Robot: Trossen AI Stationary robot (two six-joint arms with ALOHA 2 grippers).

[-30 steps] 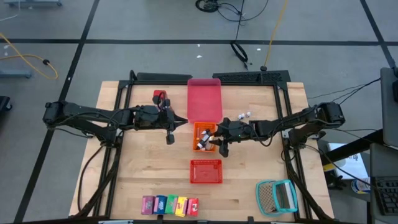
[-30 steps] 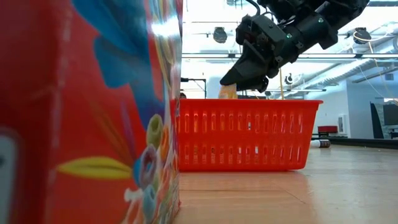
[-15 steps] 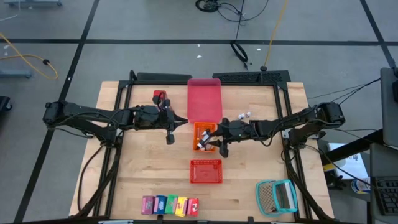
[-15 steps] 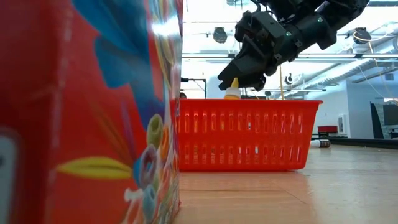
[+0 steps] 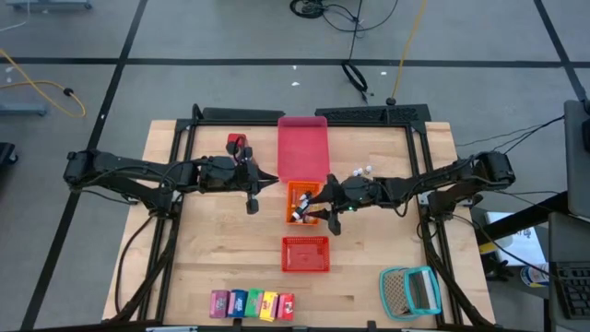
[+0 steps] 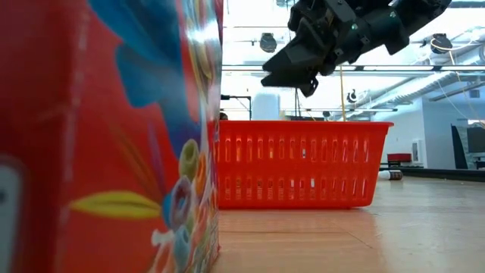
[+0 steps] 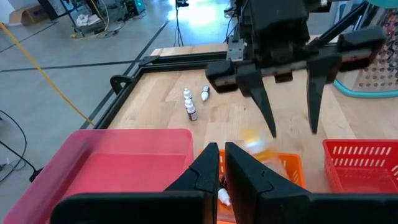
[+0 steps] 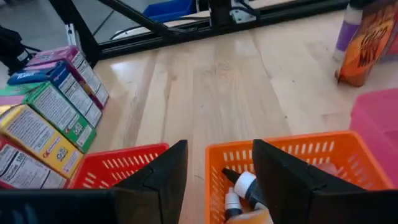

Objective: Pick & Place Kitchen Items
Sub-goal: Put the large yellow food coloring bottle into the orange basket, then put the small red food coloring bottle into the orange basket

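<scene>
My right gripper (image 5: 320,207) hangs open over the orange basket (image 5: 291,198), with nothing between its fingers (image 7: 292,132). Small bottles (image 8: 244,185) lie in that basket, and a blurred yellowish one (image 7: 255,142) shows just below the fingers. My left gripper (image 5: 273,182) is shut and empty, held above the table at the basket's left side, near the pink tray (image 5: 302,148). Two tiny bottles (image 7: 193,102) stand and one lies on the table right of the tray. A row of small cartons (image 5: 252,303) stands at the near edge. A small red container (image 5: 238,143) sits left of the tray.
A red basket (image 5: 305,254) stands nearer than the orange one, between it and the cartons. The teal-framed mesh item (image 5: 412,290) lies at the near right corner. In the low view a red carton (image 6: 106,136) fills the left foreground. Black frame rails run along both table sides.
My right gripper has let go of a small yellowish bottle, which has dropped from its fingers into the orange basket. The gripper has since tipped its fingers upward a little above the basket.
</scene>
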